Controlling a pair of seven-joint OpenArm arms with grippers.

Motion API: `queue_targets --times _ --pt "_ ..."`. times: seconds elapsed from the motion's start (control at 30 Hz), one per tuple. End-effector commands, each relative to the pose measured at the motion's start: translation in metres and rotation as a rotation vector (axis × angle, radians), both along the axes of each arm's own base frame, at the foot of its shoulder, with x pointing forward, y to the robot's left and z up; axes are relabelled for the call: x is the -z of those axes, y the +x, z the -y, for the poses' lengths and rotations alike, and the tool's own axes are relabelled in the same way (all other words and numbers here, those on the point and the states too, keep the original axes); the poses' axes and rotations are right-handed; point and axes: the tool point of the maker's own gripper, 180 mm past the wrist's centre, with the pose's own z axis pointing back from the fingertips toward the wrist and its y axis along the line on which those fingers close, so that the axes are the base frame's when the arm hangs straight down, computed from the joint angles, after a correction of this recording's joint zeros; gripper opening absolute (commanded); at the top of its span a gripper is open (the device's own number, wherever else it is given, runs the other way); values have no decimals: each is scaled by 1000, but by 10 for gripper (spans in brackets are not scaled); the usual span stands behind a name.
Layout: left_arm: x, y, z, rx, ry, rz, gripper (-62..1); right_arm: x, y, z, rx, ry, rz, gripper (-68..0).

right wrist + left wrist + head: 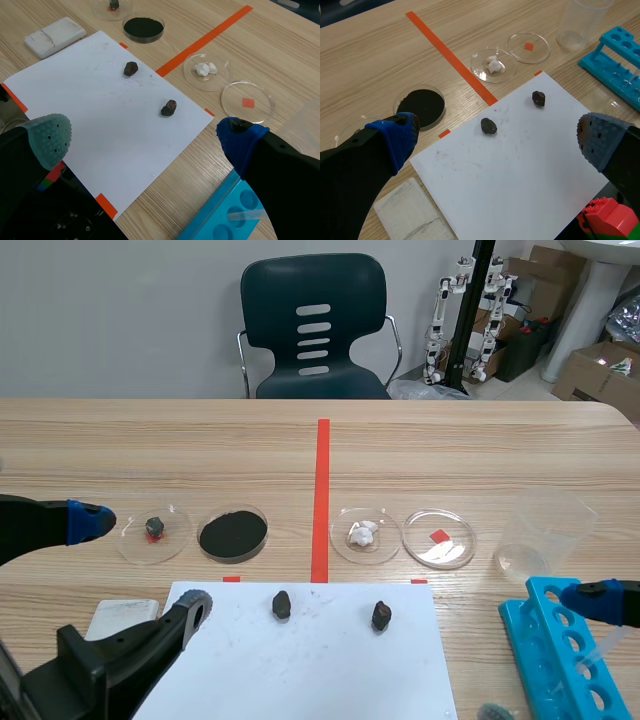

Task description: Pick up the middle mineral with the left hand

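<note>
Take as the middle mineral (281, 604) the dark lump on the white sheet (320, 670) nearer the left arm. Judge it the centre one of three dark lumps, between the lump (155, 527) in the left dish (175, 545) and the second lump (381, 616) on the sheet. Find it lying loose on the paper, on the robot's side of the dish of black powder (266, 528), touching nothing else. Note the left end effector (497, 142) released, fingers spread wide, gripping nothing. In the left wrist view, locate the target ahead of the gap between the fingers, slightly toward the blue-padded finger (400, 135); expect a forward and downward reach. Treat the left arm as the nearer one. Note the right end effector (145, 140) likewise released and empty, well apart from the target, by the blue rack (520, 625). Read the lump as only slightly elongated, long axis apparently slanting across the line between the fingers, but too small to tell for certain. Do not expect to see the left dish clearly in the left wrist view: mostly hidden behind the blue-padded finger.
</note>
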Motion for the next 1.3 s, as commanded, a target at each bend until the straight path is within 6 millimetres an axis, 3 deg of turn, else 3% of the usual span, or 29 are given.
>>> queue_targets --times 0.0,0.53,1.07,1.27 --pt "-5 -1 2 2 -19 12 14 -6 3 -1 4 20 21 -71" --pt "-2 -3 6 8 -23 -11 14 -6 3 -1 4 20 21 -71" --pt "42 16 17 -168 106 -249 14 -6 3 -1 4 20 21 -71" --pt "58 20 30 -222 104 -358 14 -6 3 -1 4 20 21 -71"
